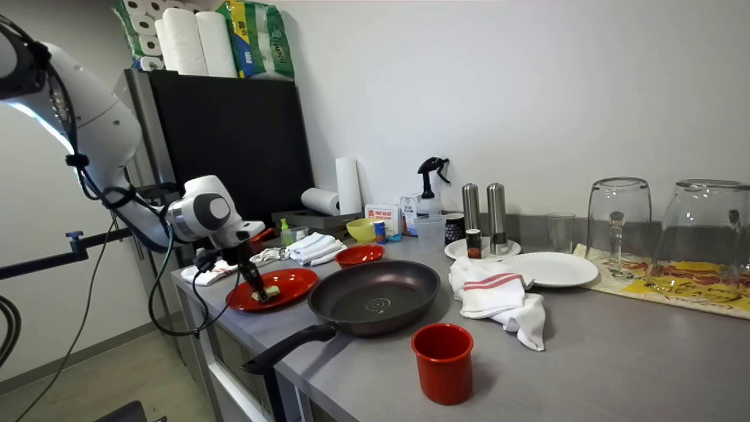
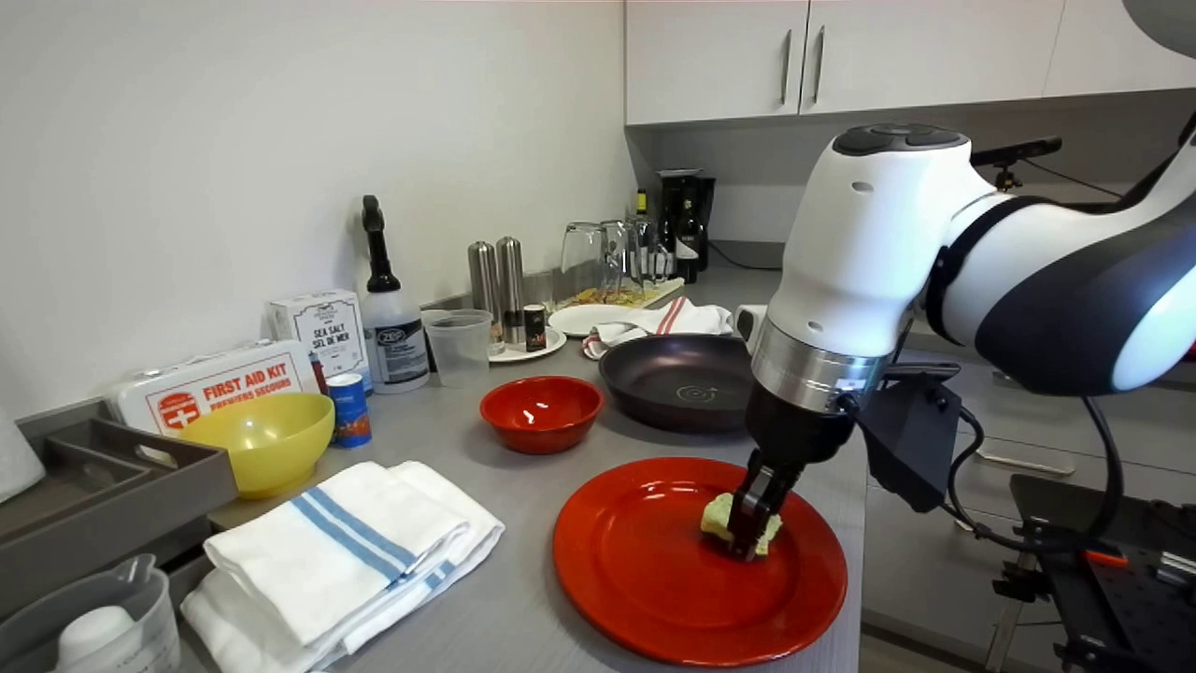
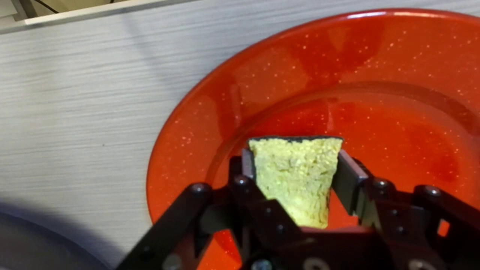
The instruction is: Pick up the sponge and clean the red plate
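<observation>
Black gripper (image 3: 298, 171) clasps sponge (image 3: 296, 197) at the plate (image 2: 635, 570)

A grey counter (image 1: 586, 363), its top finely streaked, lies beneath the smooth white arm (image 2: 841, 243), which bends over its front edge. The pan (image 1: 375, 305), dark, round and shallow, extends its black handle (image 1: 293, 349) past that edge. Beside it, close to the front edge and toward the counter's end corner, lies the plate: flat, round, glossy red, pale-flecked. Folded white towels (image 2: 374, 523), striped blue, rest near it, farther from that edge. The gripper, studded with screw heads, points down, jaws partly closed, with the sponge gripped between them. Just beside the pan sits the red bowl (image 2: 537, 435), deep and shiny; on the pan's other side, near the front edge, stands the cup (image 1: 444, 375), a smooth red cylinder with a flared rim. The sponge, roughly four-sided, pale yellow-green and pitted, dark along one edge, is down at the plate's surface, near its middle.
</observation>
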Available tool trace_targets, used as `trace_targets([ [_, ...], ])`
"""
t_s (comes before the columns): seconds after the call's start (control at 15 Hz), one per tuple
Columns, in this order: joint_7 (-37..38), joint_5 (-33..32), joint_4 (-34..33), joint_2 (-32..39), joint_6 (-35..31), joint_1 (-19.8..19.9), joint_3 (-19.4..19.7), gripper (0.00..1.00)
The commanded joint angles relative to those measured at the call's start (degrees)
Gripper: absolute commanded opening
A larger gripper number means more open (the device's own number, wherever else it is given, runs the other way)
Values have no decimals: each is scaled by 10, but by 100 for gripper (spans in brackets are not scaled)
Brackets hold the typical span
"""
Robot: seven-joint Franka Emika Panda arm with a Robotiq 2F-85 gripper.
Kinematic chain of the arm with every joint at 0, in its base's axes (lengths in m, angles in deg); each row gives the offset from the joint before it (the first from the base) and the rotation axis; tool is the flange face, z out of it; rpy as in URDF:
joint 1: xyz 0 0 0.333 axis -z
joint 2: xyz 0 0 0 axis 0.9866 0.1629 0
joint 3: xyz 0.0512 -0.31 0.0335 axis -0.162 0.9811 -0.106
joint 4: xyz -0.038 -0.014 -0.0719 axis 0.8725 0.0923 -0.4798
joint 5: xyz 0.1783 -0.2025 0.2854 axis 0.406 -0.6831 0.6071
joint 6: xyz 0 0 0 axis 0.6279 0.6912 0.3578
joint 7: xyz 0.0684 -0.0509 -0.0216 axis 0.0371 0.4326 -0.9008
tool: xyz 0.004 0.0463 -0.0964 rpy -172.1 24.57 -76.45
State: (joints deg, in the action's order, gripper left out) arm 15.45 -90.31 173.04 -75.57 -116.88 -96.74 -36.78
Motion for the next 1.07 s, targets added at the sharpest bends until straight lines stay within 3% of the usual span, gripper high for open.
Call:
trace_targets([
  [0.0, 7, -4, -27, 29, 0, -6, 7, 27],
  [1.0, -14, 26, -65, 53, 8, -29, 0, 27],
])
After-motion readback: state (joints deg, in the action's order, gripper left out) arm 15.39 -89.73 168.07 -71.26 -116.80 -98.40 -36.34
